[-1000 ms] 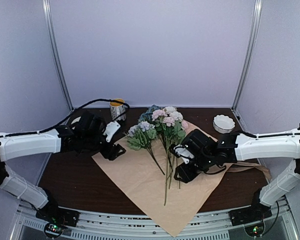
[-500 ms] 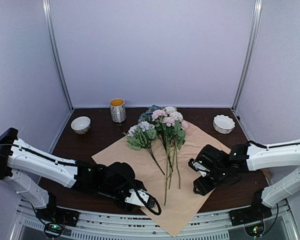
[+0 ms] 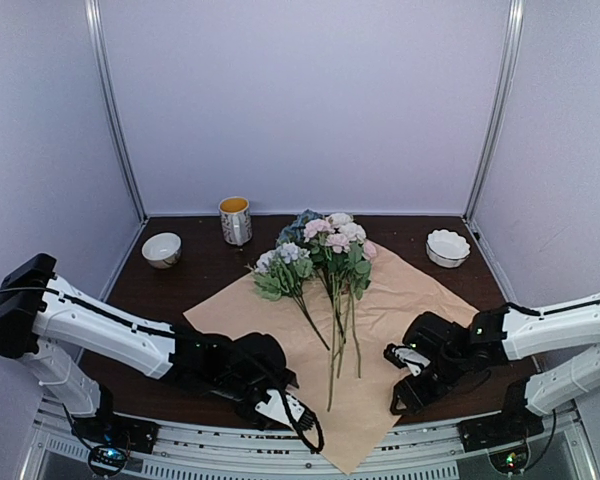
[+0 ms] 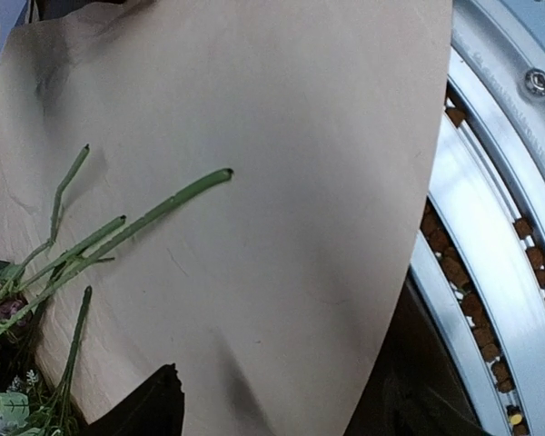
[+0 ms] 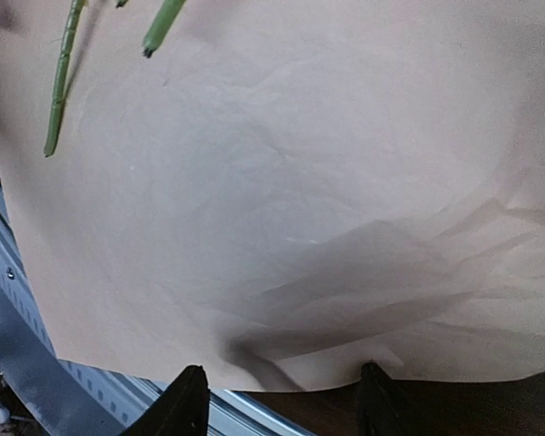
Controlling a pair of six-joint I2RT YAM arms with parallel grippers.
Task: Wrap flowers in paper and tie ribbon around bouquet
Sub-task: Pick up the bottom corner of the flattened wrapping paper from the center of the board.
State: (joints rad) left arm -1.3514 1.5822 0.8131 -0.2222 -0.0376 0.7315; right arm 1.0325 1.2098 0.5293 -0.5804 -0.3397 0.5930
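Left hand (image 3: 298,418) and right hand (image 3: 402,380) gape empty; the thin, floppy paper (image 3: 270,345) looks best pinched along its lower-frame edges.

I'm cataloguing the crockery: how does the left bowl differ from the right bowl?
The left bowl has a plain round rim; the right bowl has a scalloped one. The left bowl looks deeper, the right bowl wider and flatter. The left bowl stands near the mug, the right bowl alone. Both are white, upright and off the paper.
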